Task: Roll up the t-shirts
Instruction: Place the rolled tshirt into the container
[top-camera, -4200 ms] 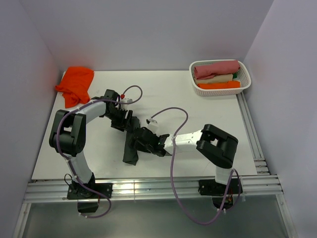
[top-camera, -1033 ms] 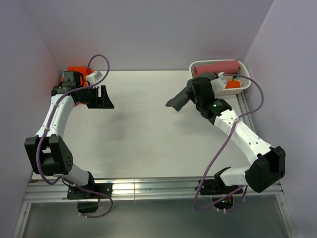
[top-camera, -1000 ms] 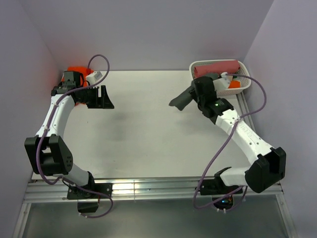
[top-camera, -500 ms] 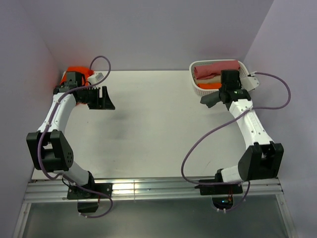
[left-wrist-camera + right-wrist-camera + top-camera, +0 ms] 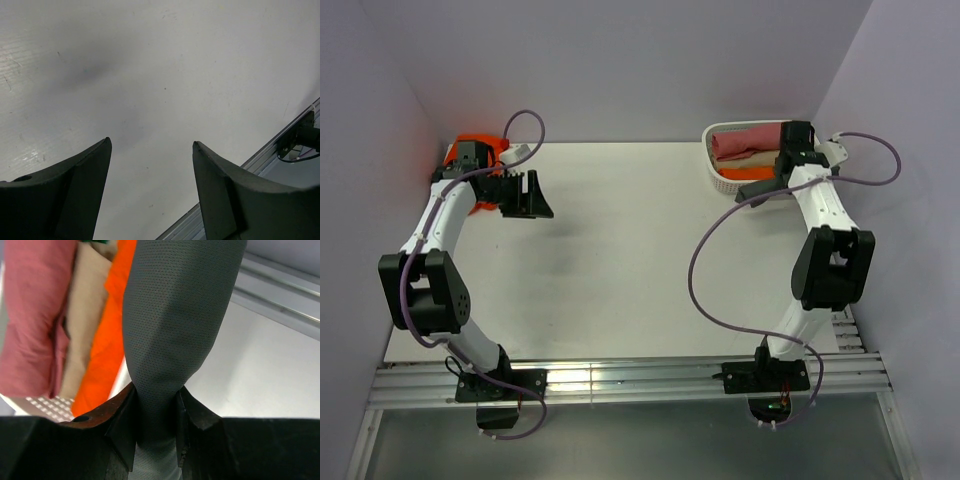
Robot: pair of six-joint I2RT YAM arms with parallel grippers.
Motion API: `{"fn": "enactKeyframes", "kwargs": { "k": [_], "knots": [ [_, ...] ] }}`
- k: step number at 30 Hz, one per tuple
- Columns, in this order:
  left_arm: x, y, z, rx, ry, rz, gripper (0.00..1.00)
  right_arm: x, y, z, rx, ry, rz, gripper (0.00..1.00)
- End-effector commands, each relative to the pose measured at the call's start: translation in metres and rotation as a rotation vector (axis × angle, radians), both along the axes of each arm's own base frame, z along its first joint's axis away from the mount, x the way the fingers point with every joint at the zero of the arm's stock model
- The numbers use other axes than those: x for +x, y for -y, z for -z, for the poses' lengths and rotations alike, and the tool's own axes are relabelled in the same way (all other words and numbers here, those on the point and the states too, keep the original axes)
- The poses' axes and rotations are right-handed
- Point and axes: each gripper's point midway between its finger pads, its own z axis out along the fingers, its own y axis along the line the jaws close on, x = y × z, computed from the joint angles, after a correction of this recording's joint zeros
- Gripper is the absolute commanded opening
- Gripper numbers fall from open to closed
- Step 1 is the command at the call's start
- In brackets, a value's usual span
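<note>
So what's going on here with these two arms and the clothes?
Two robot arms are rolling t-shirts. The right tool is shut on a rolled dark grey t-shirt and holds it at the white basket in the far right corner, where other coloured rolls lie. The left tool is open and empty, near an orange t-shirt in the far left corner, mostly hidden by the arm.

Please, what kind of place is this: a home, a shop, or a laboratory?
Probably a robot lab cell: a white table boxed in by plain walls, a left arm and a right arm bolted to a metal rail, and a basket of rolled t-shirts.
</note>
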Motion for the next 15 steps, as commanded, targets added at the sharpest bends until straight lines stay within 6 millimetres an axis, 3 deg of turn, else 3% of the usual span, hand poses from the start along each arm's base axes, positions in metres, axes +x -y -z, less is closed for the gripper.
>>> {"fn": "enactKeyframes", "kwargs": {
  "k": [1, 7, 15],
  "knots": [
    [0.01, 0.001, -0.016, -0.007, 0.053, 0.019, 0.71, 0.03, 0.008, -0.024, 0.0, 0.063, -0.022, 0.0],
    [0.014, 0.0, -0.011, -0.004, 0.039, 0.013, 0.71, 0.06, 0.019, -0.019, 0.017, 0.036, -0.018, 0.0],
    [0.019, -0.001, -0.005, -0.003, 0.03, 0.01, 0.71, 0.077, 0.023, -0.03, 0.004, 0.069, -0.03, 0.0]
  ]
}}
